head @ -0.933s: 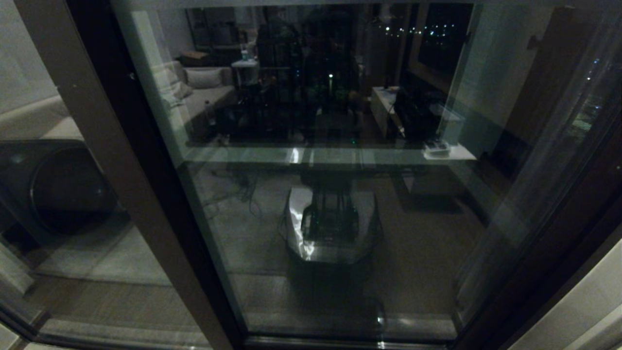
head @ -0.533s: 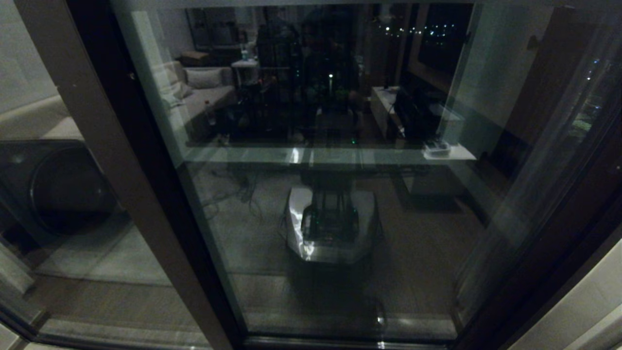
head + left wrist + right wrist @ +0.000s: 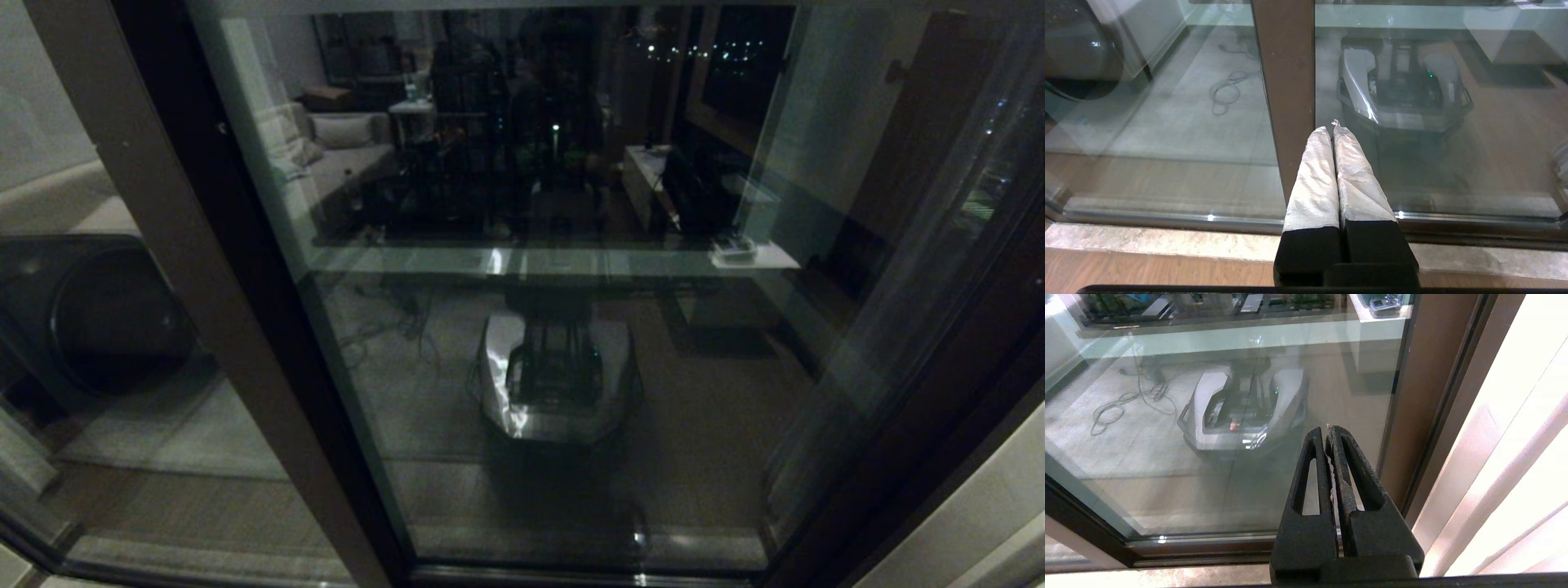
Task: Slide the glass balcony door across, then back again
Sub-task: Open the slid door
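Observation:
The glass balcony door (image 3: 571, 367) fills the middle of the head view as a wide reflective pane; its dark left stile (image 3: 269, 269) lies against a lighter brown post (image 3: 188, 269). Neither gripper shows in the head view. In the left wrist view my left gripper (image 3: 1329, 127) is shut and empty, its white-wrapped fingers (image 3: 1314, 179) pointing at the right edge of the brown post (image 3: 1286, 73), low above the sill. Whether the tips touch it I cannot tell. My right gripper (image 3: 1327, 430) is shut and empty, facing the pane (image 3: 1167, 457) close to the brown right-hand frame (image 3: 1425, 396).
A stone sill (image 3: 1167, 241) and the door track (image 3: 1474, 234) run along the bottom, with wood floor (image 3: 1126, 269) in front. A pale curtain (image 3: 1515, 437) hangs right of the frame. A dark round-fronted machine (image 3: 98, 318) stands behind the left pane. My own base is mirrored in the glass (image 3: 563, 384).

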